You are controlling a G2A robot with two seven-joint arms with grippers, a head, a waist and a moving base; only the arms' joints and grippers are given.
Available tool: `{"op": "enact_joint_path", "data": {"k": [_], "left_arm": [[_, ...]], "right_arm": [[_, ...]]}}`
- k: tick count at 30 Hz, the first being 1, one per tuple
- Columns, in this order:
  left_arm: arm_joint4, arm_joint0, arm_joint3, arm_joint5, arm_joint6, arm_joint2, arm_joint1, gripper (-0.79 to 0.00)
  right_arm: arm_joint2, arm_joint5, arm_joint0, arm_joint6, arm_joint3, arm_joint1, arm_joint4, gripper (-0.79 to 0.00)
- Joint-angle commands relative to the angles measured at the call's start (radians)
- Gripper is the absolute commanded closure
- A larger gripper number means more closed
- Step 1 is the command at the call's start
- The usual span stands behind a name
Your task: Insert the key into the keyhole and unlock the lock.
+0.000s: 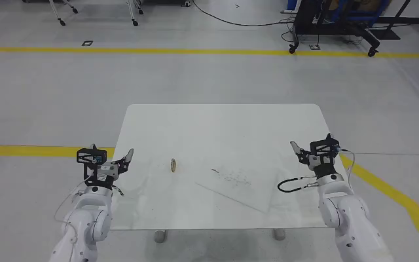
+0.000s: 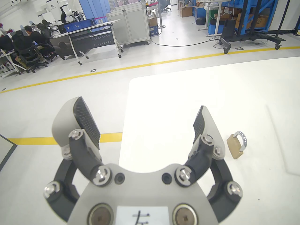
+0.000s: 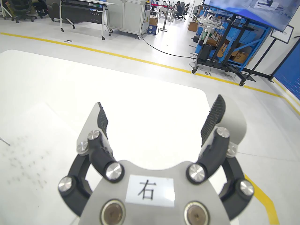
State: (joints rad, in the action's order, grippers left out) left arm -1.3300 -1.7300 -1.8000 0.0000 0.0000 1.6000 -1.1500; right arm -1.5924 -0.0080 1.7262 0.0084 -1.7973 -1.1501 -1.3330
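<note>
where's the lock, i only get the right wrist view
observer: the padlock lies on the table, over on the left arm's side
operator: anything holding it
observer: no, the left gripper is empty, fingers open, with a gap to the padlock
operator: is it on that clear sheet i see
observer: no, it sits on bare table beside the clear sheet

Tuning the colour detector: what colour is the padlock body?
Brass-gold padlock body, silver shackle. Shows best in the left wrist view.
</note>
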Motion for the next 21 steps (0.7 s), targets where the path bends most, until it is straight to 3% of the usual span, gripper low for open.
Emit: {"op": "enact_joint_path", "data": {"k": [1,10,21], "left_arm": [[0.000,0.000,0.000,0.000,0.000,0.000,0.000,-0.785],[0.000,0.000,0.000,0.000,0.000,0.000,0.000,-0.785],[0.000,0.000,0.000,0.000,0.000,0.000,0.000,-0.785]], "right_arm": [[0.026,-0.007,-0.021,0.038,0.011,0.000,-0.050,-0.785],[0.244,-0.058,-0.188,0.167,0.103,-0.022,-0.162,-0.785],[0.244,-0.058,-0.188,0.167,0.103,-0.022,-0.162,-0.785]]}}
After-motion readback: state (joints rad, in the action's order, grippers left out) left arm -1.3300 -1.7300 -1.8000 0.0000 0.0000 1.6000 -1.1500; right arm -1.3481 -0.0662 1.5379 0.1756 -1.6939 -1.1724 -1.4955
